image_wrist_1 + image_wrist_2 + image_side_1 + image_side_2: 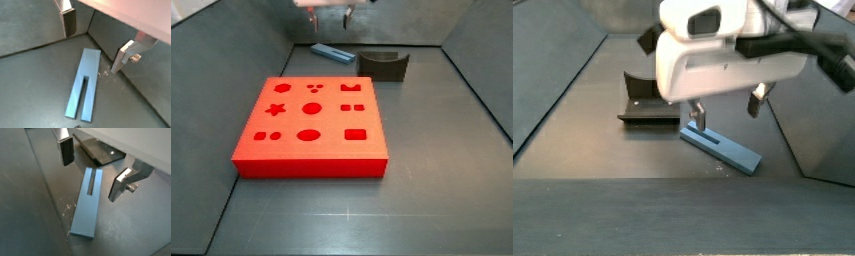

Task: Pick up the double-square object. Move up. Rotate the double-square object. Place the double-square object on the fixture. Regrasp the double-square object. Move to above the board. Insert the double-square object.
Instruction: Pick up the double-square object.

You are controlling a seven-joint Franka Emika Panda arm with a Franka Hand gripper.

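Wrist views: gripper (pixel 93 42) above the double-square object (pixel 83 84), jaws spread wide with nothing between, silver fingers (pixel 65 150) flanking the bar without touching; bar lying flat on the grey floor (pixel 33 80), slot cut along part of its length. Fixture (pixel 100 150) seen in only a wrist view, just beyond the bar's end. Side views: board (pixel 310 128) visible in just a side view, close to bar (pixel 333 52) and fixture (pixel 382 64); gripper (pixel 724 108) low over bar (pixel 722 148).
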